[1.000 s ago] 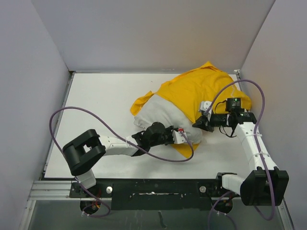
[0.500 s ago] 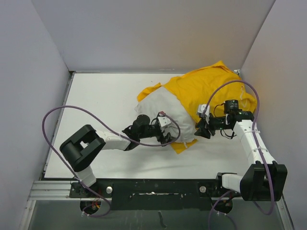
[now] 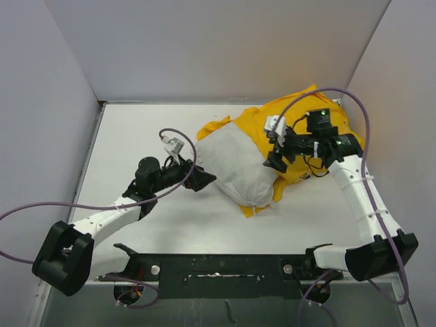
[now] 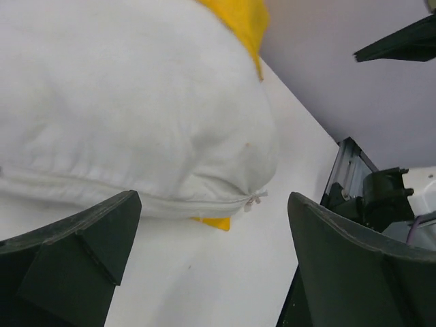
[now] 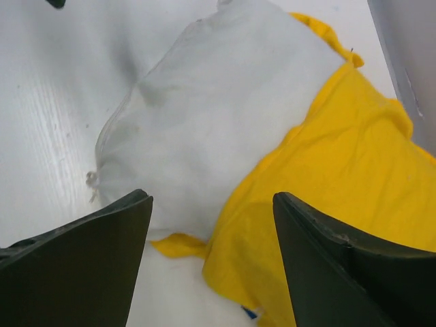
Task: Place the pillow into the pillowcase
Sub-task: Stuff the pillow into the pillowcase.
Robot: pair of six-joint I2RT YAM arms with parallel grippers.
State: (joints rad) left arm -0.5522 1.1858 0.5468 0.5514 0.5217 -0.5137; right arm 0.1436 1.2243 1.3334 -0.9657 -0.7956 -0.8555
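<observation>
1. The pillow [image 3: 235, 170] lies right of centre on the table [image 3: 136, 136], part-wrapped by the pillowcase [image 3: 300, 126].
2. Yellow cloth covers its right side, and a scrap shows under its near corner.
3. Its exposed white part runs diagonally from far-left to near-right.
4. Only a blue speck of print shows in the right wrist view, too small to read.
5. The left wrist view shows a zip seam along the pillow's [image 4: 129, 102] lower edge, with the pull [image 4: 253, 199] at the corner.
6. The right wrist view shows where pillow [image 5: 218, 116] meets pillowcase [image 5: 340, 177].
7. The left gripper [image 3: 202, 178] is spread, just beside the pillow's left edge, holding nothing.
8. The right gripper [image 3: 274, 155] is spread, empty, above the pillowcase's edge.
</observation>
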